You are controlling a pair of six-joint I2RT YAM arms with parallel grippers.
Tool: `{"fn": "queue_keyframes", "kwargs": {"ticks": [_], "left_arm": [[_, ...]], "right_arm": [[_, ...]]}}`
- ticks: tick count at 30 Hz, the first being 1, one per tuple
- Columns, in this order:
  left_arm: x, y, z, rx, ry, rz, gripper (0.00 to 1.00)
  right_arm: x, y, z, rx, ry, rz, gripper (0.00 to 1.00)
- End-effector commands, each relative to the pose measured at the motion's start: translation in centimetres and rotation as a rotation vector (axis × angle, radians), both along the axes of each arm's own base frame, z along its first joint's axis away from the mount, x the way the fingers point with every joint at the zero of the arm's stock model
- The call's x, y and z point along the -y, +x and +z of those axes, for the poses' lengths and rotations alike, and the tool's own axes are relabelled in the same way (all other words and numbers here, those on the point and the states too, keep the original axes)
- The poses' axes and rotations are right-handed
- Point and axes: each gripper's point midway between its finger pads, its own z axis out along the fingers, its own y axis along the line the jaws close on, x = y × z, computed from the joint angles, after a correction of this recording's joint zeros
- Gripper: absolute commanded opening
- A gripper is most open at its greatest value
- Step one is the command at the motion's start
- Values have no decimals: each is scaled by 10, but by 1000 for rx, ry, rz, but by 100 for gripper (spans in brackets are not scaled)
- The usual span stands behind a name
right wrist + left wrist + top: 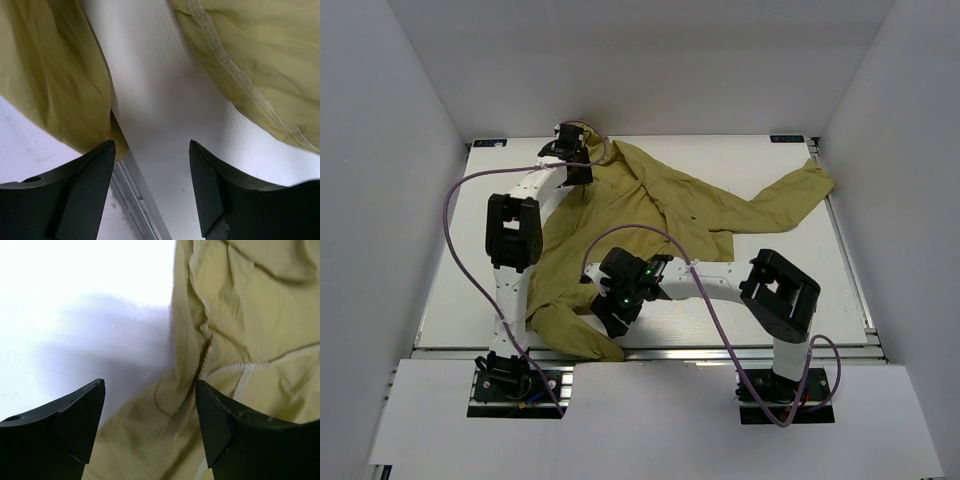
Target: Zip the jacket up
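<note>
The olive-yellow jacket lies crumpled across the white table, one sleeve reaching to the far right and one draped to the near edge. My left gripper is open at the jacket's far left edge. In the left wrist view the left gripper has its jaws apart over the fabric, with a pale zipper seam running between them. My right gripper is open near the front edge. In the right wrist view the right gripper hovers empty over bare table between two jacket folds.
The table's near metal rail lies just under the right gripper. White walls enclose the table on three sides. Purple cables loop from both arms over the jacket.
</note>
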Motion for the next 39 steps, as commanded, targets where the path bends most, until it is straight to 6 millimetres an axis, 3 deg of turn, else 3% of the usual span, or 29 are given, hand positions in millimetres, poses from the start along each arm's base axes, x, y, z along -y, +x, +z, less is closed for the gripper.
{"fn": "queue_keyframes", "kwargs": {"ticks": [1, 4, 7, 12, 13, 16, 17, 19, 20, 21, 24, 29, 31, 32, 33, 36, 37, 39], "left_arm": [[19, 20, 13, 64, -72, -63, 80], [21, 26, 9, 63, -76, -66, 69], [24, 28, 4, 65, -82, -88, 67], [27, 31, 2, 74, -90, -97, 61], [27, 31, 2, 76, -90, -98, 52], [27, 34, 6, 91, -88, -94, 40], [24, 35, 12, 101, -83, -84, 31], [19, 38, 19, 118, -61, -57, 25], [15, 39, 25, 128, -54, -45, 15], [12, 41, 31, 139, -54, -35, 12], [2, 43, 47, 168, -65, -5, 2], [-14, 42, 64, 207, -68, 38, 0], [-16, 41, 71, 223, -77, 40, 0], [-17, 41, 74, 228, -79, 40, 0], [-18, 40, 80, 239, -82, 42, 0], [-21, 40, 88, 255, -95, 52, 0], [-22, 40, 93, 267, -105, 50, 0], [-21, 41, 96, 273, -117, 46, 0]], "right_arm": [[-25, -4, 13, -7, 90, 65, 67], [-28, -7, 15, -17, 99, 85, 67], [-30, -9, 24, -2, 127, 103, 70], [-29, -22, 22, -28, 139, 145, 72], [-29, -26, 19, -34, 132, 154, 72], [-31, -36, 14, -52, 127, 192, 70], [-32, -41, 13, -62, 122, 206, 66], [-31, -46, 9, -73, 103, 241, 63], [-30, -47, 7, -73, 94, 245, 59], [-28, -47, 6, -76, 83, 246, 58], [-27, -43, 8, -48, 79, 238, 64], [-19, -16, 31, 109, 96, 112, 72], [-20, -9, 53, 166, 155, 65, 75], [-14, -6, 54, 191, 156, 45, 76], [-14, -5, 70, 209, 202, 37, 76], [-17, -19, 89, 182, 285, 96, 81], [-18, -26, 90, 162, 301, 129, 88], [-22, -41, 79, 127, 302, 211, 89]]}}
